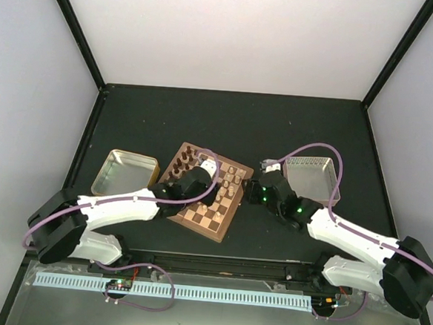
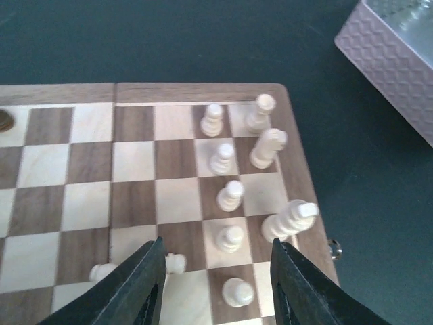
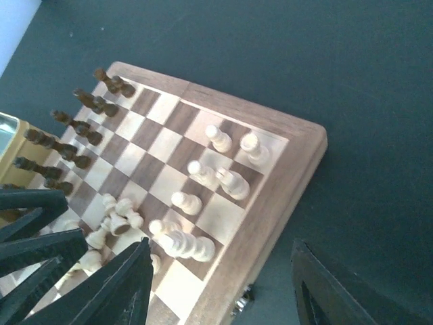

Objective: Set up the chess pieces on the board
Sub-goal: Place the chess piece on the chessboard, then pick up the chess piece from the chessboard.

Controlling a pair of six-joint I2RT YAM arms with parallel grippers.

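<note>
Both apart, neither holding anything: left tool (image 2: 216, 242), right tool (image 3: 222, 242).
My left tool hovers above a standing pawn (image 2: 237, 291) near the board (image 2: 61, 93) edge; I'd rise straight clear, then stand the toppled pieces (image 2: 174, 263) beside it without knocking the upright row (image 2: 223, 159).

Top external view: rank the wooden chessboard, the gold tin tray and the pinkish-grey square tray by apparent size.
1. Wooden chessboard.
2. Gold tin tray and pinkish-grey square tray: alike, the latter partly hidden.
</note>
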